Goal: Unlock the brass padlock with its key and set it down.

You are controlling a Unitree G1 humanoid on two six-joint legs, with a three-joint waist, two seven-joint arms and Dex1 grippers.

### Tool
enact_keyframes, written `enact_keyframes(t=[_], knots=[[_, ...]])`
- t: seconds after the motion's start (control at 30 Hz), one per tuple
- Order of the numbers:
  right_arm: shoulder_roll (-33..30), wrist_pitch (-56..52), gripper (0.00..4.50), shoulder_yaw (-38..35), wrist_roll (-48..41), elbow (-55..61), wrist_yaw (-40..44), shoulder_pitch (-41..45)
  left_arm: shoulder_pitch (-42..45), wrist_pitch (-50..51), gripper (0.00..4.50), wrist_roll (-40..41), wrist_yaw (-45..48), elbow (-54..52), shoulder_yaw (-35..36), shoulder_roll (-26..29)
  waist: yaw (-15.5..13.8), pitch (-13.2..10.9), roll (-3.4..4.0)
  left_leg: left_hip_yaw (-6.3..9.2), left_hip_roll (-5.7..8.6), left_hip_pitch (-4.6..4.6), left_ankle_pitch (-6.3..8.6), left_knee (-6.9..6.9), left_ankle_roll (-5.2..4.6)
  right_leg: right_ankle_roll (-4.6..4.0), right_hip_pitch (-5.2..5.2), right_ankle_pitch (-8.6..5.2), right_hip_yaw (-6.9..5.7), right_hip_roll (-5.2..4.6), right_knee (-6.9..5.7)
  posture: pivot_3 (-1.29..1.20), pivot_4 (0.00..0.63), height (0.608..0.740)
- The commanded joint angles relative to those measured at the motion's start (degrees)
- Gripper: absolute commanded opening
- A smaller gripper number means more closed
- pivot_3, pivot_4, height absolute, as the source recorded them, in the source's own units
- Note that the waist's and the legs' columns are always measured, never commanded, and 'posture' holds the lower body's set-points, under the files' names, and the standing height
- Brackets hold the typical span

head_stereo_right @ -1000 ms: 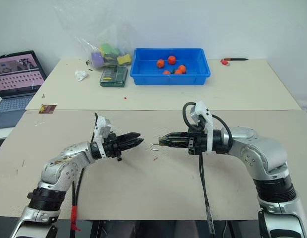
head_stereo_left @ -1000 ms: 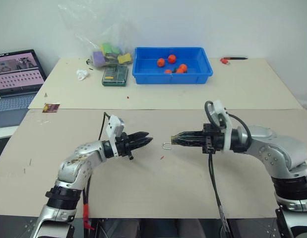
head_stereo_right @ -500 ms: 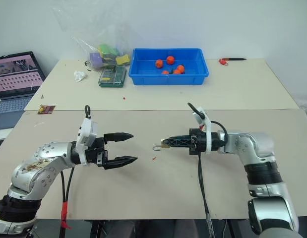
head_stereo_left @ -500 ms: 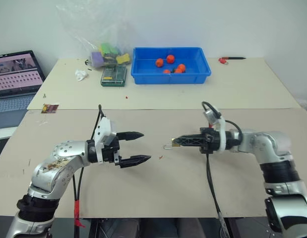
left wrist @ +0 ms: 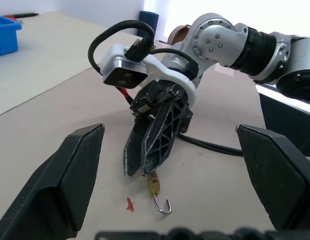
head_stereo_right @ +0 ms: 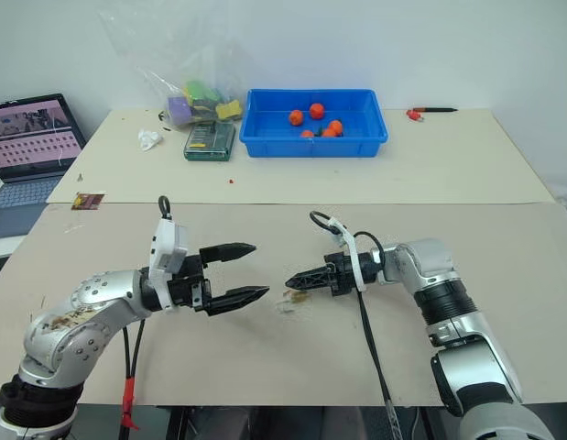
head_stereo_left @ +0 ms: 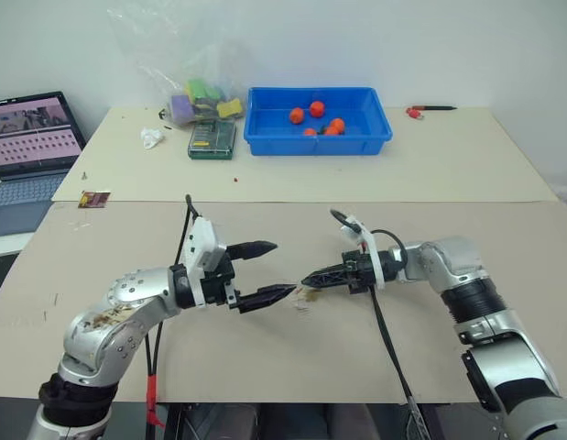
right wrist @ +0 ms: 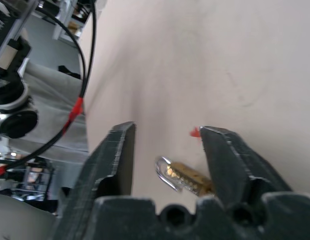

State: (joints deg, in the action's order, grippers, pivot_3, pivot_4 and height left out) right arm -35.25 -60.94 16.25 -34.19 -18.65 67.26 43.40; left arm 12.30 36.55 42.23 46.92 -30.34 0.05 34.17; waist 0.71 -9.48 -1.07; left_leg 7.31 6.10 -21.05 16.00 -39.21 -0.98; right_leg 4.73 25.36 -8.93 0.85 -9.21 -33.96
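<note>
the right gripper (head_stereo_left: 308, 278) had its fingers parted, tips low over the table (head_stereo_left: 356, 357), and the brass padlock (left wrist: 153, 185) lay on the table just under them with its shackle swung out, toward the near edge. the left gripper (head_stereo_left: 276, 269) stood wide apart, holding nothing, facing the right one
</note>
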Motion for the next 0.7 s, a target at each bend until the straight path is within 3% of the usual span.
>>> enact_keyframes(t=[0.03, 0.07, 0.17, 0.3, 0.47, 0.7], knots=[[-4.83, 5.38, 4.09, -0.99, 3.46, -0.36, 4.29, 2.17, 0.47, 0.24, 4.5, 1.26, -0.67, -0.9, 0.92, -0.37, 0.0, 0.0, 0.0, 0.0, 0.0, -0.01, 0.0, 0.0, 0.0, 0.0, 0.0, 0.0, -0.01, 0.0, 0.0, 0.0, 0.15, 0.74], [-6.52, 8.85, 4.48, -0.9, 5.28, -0.77, 5.5, 2.0, 0.75, 0.27, 4.5, 1.08, -0.73, -0.46, 0.72, -0.4, 0.0, 0.0, 0.0, 0.0, 0.0, -0.01, 0.0, 0.0, 0.0, 0.0, -0.01, 0.0, -0.01, 0.01, 0.0, 0.0, 0.15, 0.74], [-12.43, 20.36, 4.48, -1.65, 9.27, 1.83, 10.81, -0.52, 1.46, -0.48, 4.5, -1.78, -1.5, 1.12, -0.94, -0.5, -0.05, -0.01, 0.0, -0.09, 0.03, -0.04, 0.0, 0.0, 0.0, 0.01, -0.01, -0.01, -0.02, -0.01, 0.02, 0.0, 0.15, 0.74], [-20.14, 22.82, 4.48, -7.08, 4.86, 13.53, 19.03, -5.82, 3.11, -0.55, 4.5, -4.33, -1.03, 2.49, -2.9, 0.03, -0.08, -0.03, 0.0, -0.24, -0.02, -0.07, 0.01, 0.01, 0.02, 0.02, 0.0, -0.01, -0.04, 0.02, 0.02, 0.0, 0.15, 0.74], [-24.25, 24.62, 4.48, -14.42, 3.38, 25.74, 17.09, -14.1, 6.58, -2.0, 4.5, -5.88, 1.0, 6.18, -2.28, 1.04, 0.04, -0.03, -0.01, -0.21, -0.08, 0.08, 0.1, 0.01, -0.09, 0.04, -0.05, -0.03, 0.01, 0.03, 0.08, 0.0, 0.15, 0.74], [-23.89, 20.56, 4.48, -23.04, -1.9, 36.03, 10.17, -20.01, 10.7, -4.04, 4.5, -8.43, 3.46, 11.59, -0.27, 3.96, -0.11, -0.04, -0.02, -0.23, -0.11, 0.16, 0.1, 0.0, -0.09, 0.06, -0.08, -0.05, 0.03, 0.02, 0.03, 0.0, 0.15, 0.74]])
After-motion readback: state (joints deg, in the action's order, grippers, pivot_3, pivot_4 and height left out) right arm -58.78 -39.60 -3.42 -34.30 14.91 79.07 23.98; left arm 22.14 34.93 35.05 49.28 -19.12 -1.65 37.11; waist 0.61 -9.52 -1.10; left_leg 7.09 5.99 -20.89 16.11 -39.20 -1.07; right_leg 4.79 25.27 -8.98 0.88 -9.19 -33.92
